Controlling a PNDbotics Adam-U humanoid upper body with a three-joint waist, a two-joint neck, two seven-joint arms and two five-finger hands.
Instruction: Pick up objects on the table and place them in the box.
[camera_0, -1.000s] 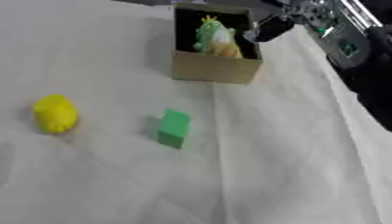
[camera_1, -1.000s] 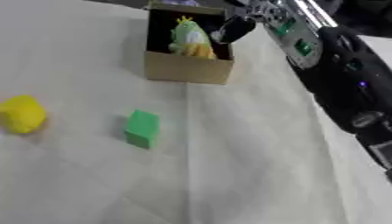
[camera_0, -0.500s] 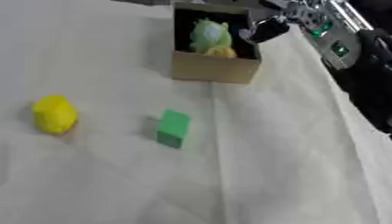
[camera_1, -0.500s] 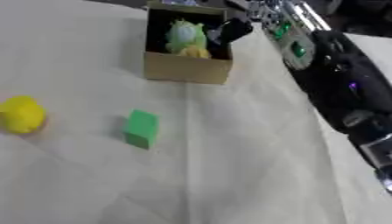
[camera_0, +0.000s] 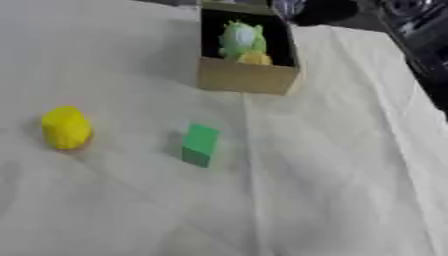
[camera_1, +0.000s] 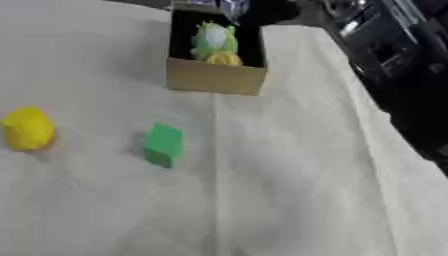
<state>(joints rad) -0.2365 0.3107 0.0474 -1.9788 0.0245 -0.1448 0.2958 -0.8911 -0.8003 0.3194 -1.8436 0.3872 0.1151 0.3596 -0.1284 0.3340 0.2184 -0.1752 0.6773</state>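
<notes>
Box (camera_0: 243, 75) at 12 o'clock holding a green toy (camera_0: 240, 37), block (camera_0: 200, 144) at centre, yellow lump (camera_0: 65, 127) at 9 o'clock; right hand (camera_1: 262, 10) blurred above box's back right corner, fingers indiscernible; risk: knocking box while withdrawing.

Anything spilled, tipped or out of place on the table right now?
Nothing stands out. The box sits upright on the white cloth with a green and yellow toy inside it. The yellow object and the green block lie apart on the cloth, not yet boxed.
</notes>
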